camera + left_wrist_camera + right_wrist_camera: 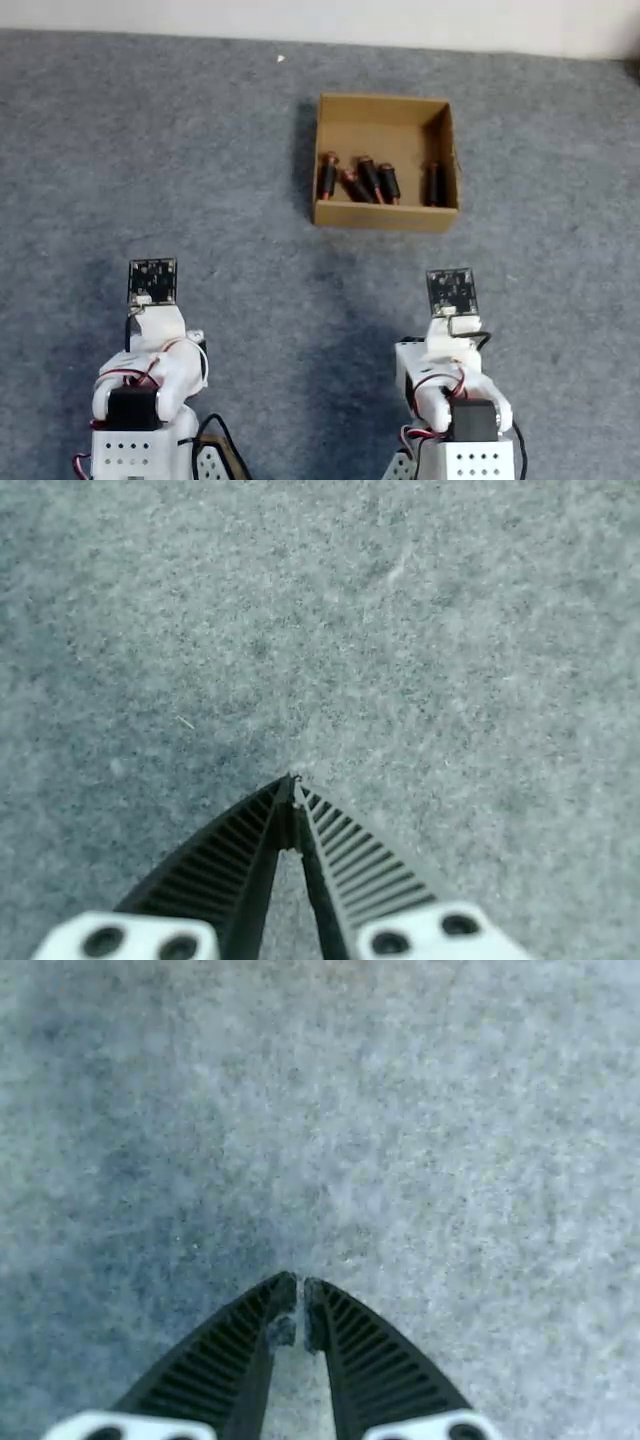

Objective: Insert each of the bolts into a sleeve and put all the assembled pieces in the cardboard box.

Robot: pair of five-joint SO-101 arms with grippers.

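The cardboard box (447, 131) stands open at the far middle of the grey carpet. Inside it lie several dark sleeves with copper-coloured bolts (357, 180) in them, one of them (435, 184) apart by the right wall. Both arms are folded back at the near edge, well short of the box. My left gripper (293, 783) points down at bare carpet, shut, with nothing between its ribbed fingers (230, 845). My right gripper (300, 1285) hangs the same way over bare carpet, tips together, holding nothing.
Grey carpet (200, 150) covers the whole work area. A pale wall strip runs along the far edge. The left arm's base (140, 420) and the right arm's base (460, 420) sit at the near edge.
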